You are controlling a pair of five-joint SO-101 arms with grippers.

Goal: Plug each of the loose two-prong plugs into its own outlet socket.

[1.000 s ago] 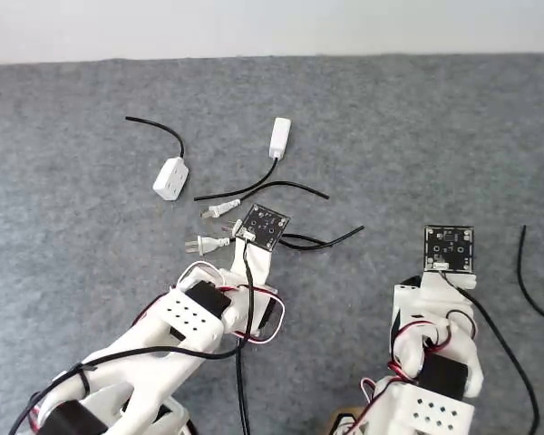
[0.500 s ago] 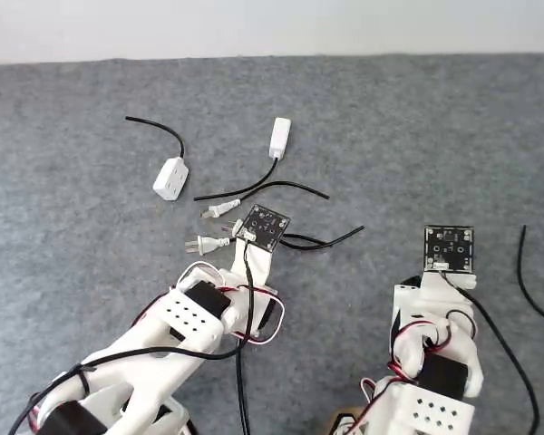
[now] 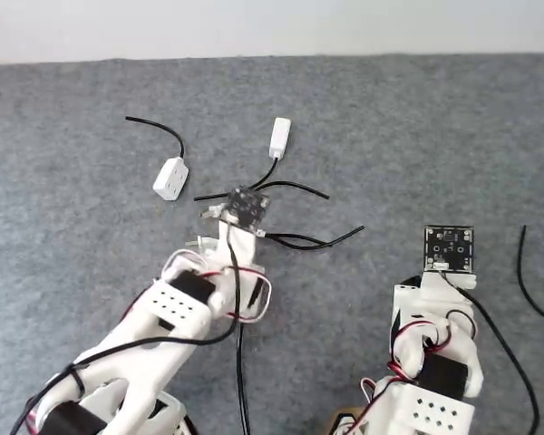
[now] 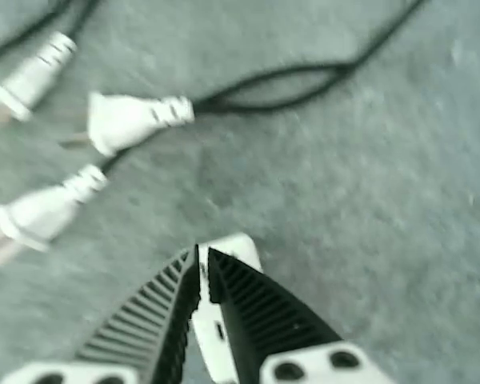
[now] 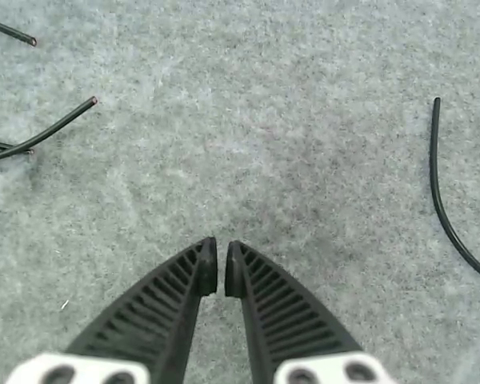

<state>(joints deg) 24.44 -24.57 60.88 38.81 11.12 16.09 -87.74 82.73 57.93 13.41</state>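
Note:
Three white two-prong plugs lie on the grey carpet in the left wrist view: one (image 4: 136,118), one (image 4: 44,212) and one (image 4: 32,76), each on a black cord. My left gripper (image 4: 202,268) is shut just short of them, and a white piece (image 4: 234,246) shows under its tips; I cannot tell whether it is held. From above, the left arm (image 3: 186,304) reaches over the plugs (image 3: 219,210). Two white outlet sockets (image 3: 170,178) (image 3: 279,138) lie beyond. My right gripper (image 5: 221,276) is shut over bare carpet, near the right arm (image 3: 435,308).
Black cords (image 3: 290,188) curl between the plugs and sockets. Loose cord ends (image 5: 56,124) lie off to one side of the right gripper, and another black cable (image 5: 444,192) runs along the table's right side (image 3: 526,272). A pale wall borders the far edge.
The left arm has swung forward toward the sockets, now covering the spot between the plugs. The right arm has not moved.

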